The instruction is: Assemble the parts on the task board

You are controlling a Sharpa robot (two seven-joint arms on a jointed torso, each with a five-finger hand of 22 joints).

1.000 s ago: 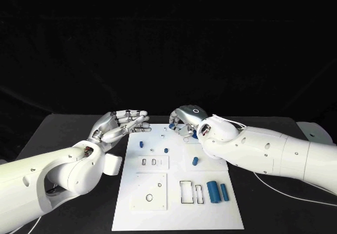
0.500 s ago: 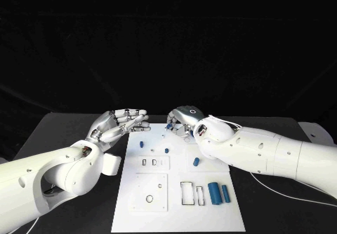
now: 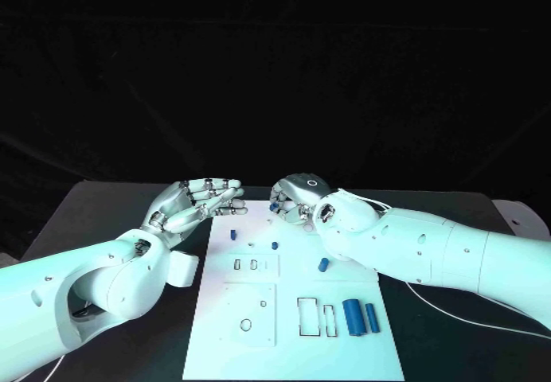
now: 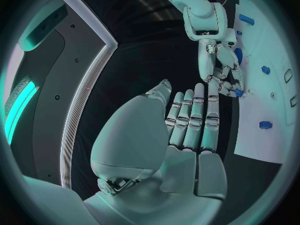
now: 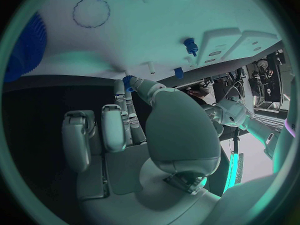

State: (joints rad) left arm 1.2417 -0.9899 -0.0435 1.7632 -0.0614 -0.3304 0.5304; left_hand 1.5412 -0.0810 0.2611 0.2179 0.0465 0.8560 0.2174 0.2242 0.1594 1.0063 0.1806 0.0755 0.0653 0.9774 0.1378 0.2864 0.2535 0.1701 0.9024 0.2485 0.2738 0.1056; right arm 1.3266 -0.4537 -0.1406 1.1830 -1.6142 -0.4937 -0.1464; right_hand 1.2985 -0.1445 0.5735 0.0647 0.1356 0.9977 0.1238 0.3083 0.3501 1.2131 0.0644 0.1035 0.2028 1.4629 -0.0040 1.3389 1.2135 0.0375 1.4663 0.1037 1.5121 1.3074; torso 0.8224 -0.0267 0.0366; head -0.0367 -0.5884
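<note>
White rectangular task board [image 3: 230, 350] lies flat in the middle of a black table [image 3: 103, 223], its long side running from near to far. Rectangular cut-outs and small round holes mark its surface.

Two white robot arms reach in from either side and meet above the far end of the board. The left arm's silver many-fingered left hand [image 3: 195, 204] hovers over the board's far left corner, palm turned towards the robot, fingers straight and held close together, holding nothing. The right arm's silver right hand [image 3: 298, 197] sits above the board's far edge, fingers curled in and pinching a small blue part [image 4: 239, 92] at the fingertips; the left wrist view shows this grip most plainly.

Several blue parts rest on the board. A large blue cylinder [image 3: 353, 316] lies near the right edge at the near end, with a slimmer blue rod [image 3: 369, 316] just beside it on the right. A short blue peg [image 3: 322, 263] lies further away, right of centre. Two small blue pieces sit towards the far end: one [image 3: 232, 235] near the left edge, another [image 3: 275, 245] near the middle.
</note>
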